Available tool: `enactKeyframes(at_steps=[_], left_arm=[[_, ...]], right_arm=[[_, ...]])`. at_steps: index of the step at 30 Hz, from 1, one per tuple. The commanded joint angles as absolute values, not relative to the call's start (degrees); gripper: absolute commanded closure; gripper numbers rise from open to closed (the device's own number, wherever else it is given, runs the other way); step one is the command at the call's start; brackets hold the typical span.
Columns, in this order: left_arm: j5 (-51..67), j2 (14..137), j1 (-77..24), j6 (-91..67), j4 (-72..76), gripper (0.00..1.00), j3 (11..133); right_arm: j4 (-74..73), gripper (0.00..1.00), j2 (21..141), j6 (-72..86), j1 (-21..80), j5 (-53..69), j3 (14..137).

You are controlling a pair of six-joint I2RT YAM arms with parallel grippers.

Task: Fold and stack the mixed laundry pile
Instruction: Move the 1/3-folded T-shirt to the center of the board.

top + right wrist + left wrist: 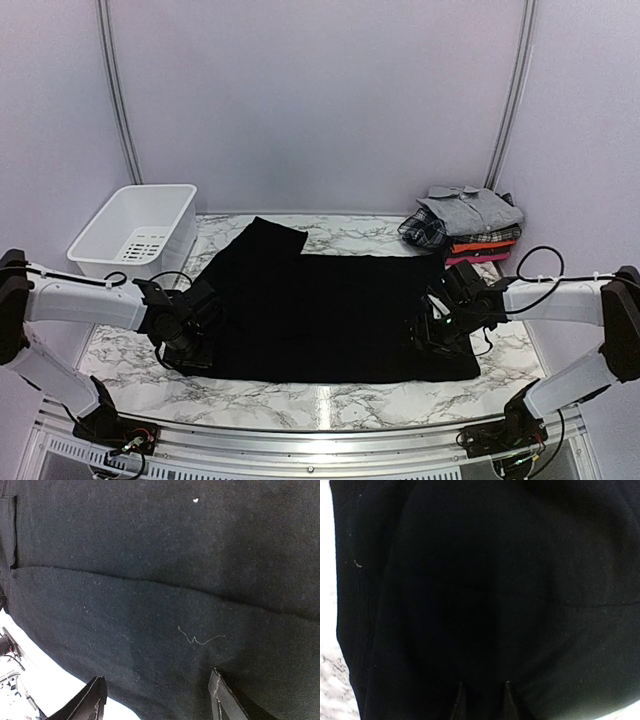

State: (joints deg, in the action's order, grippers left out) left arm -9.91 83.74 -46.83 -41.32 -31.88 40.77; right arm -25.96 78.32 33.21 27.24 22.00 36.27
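A large black cloth [330, 310] from the laundry pile lies spread flat across the marble table [330, 400]. My left gripper [190, 335] sits low at the cloth's left edge. In the left wrist view its fingertips [459, 692] stand a narrow gap apart over the black cloth [495, 590]. My right gripper [432, 330] is at the cloth's right edge. It is partly open [157, 680] just above the black cloth [165, 605], near the hem, with nothing between the fingers. Folded garments are stacked at the back right, with a grey collared shirt [470, 208] on top.
A white slotted basket [135, 232] stands at the back left, next to the cloth's upper corner. In the stack, a plaid piece [425, 230] and an orange-red piece [482, 246] show under the shirt. Cables loop near the right arm [560, 295].
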Motion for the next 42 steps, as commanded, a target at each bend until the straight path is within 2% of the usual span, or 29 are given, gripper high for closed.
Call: enactKeyframes(at_steps=[1,9,15,16,19,23,24,27,29,31,37,42], left_arm=[[-3.5,81.4,-47.3,-44.6,-32.4,0.75,31.9],[2.2,71.8,-53.0,-51.8,-34.8,0.79,26.7],[2.0,66.4,-56.3,-55.2,-40.3,0.76,30.2],[0.7,65.3,-56.3,-54.5,-41.7,0.71,32.0],[-5.3,64.9,-55.2,-50.1,-47.1,0.48,40.9],[-10.7,69.1,-51.4,-40.7,-50.1,0.07,54.7],[-12.5,70.2,-50.4,-39.0,-50.2,0.02,58.1],[-17.5,72.7,-46.4,-35.3,-49.6,0.01,67.7],[-19.6,75.5,-42.6,-34.1,-49.2,0.01,72.8],[-20.0,78.7,-39.2,-31.8,-48.0,0.01,77.4],[-12.6,91.7,-31.9,-23.2,-47.6,0.01,92.9],[-5.4,96.9,-28.7,-20.8,-44.3,0.01,96.2]], right_arm=[[-29.5,0.3,76.3,36.2,27.7,20.9,30.8],[-32.1,0.3,67.6,42.0,32.3,23.1,23.6],[-37.2,0.29,60.9,44.5,33.9,25.3,26.2],[-38.7,0.28,59.2,43.8,33.8,24.8,27.8],[-43.8,0.21,56.6,37.4,28.8,20.7,35.0],[-42.5,0.18,59.2,28.5,20.3,17.1,42.3],[-41.9,0.16,60.6,26.8,19.3,14.8,44.6],[-39.7,0.11,65.3,21.8,18.1,6.6,52.7],[-37.1,0.02,69.2,19.9,17.4,0.9,56.9],[-34.0,0.01,73.1,15.9,15.5,0.9,60.5],[-28.4,0.06,85.6,11.1,4.5,15.7,66.0],[-26.8,0.16,92.8,7.0,2.0,20.3,67.7]])
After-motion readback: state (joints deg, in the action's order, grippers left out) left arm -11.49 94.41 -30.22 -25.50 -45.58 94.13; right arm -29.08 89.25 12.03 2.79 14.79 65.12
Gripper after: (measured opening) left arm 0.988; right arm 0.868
